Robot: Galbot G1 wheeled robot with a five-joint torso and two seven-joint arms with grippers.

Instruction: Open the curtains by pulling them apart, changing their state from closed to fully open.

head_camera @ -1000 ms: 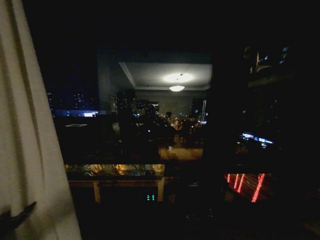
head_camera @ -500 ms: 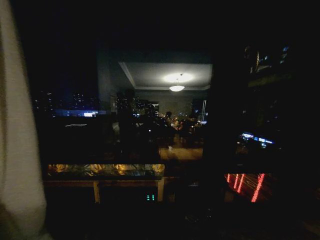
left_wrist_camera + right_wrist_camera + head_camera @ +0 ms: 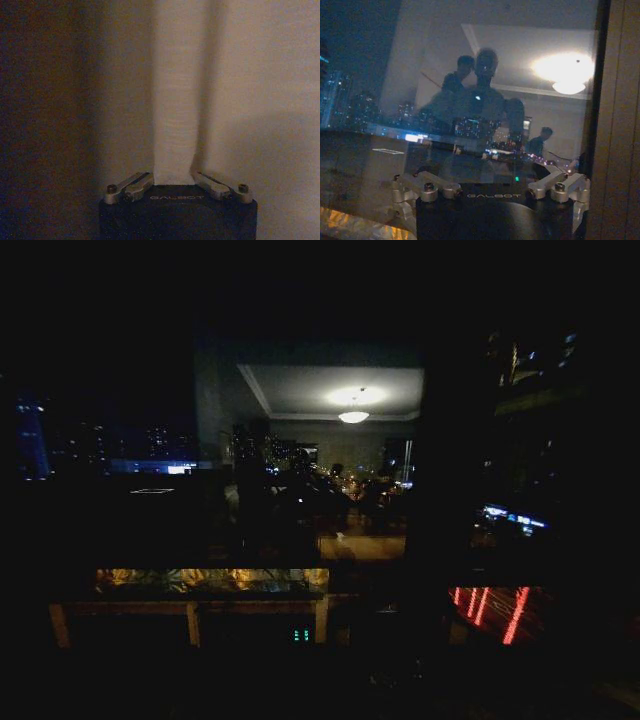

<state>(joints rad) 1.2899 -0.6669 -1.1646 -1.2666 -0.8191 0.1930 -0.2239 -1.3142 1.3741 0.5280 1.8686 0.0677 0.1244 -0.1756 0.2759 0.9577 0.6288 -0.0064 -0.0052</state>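
A cream-white pleated curtain (image 3: 240, 100) hangs close in front of the left wrist camera. One narrow pleat (image 3: 175, 130) runs down between the finger links of my left gripper (image 3: 172, 181), which is shut on that fold; the fingertips are hidden by fabric. In the head view the dark window glass (image 3: 130, 370) stands bare. My right gripper (image 3: 490, 192) faces the glass with its links spread wide, open and holding nothing.
The glass (image 3: 365, 60) mirrors the room: a ceiling lamp (image 3: 352, 405), the robot's reflection (image 3: 485, 95) and people behind it. A low wooden bench (image 3: 200, 606) sits under the window. Red glowing stripes (image 3: 490, 608) show lower right. A brownish upright band (image 3: 620, 120) borders the glass.
The curtain panel at the head view's left edge has slid left and out of that view, baring more window. The left gripper seen at the lower left corner went with it.
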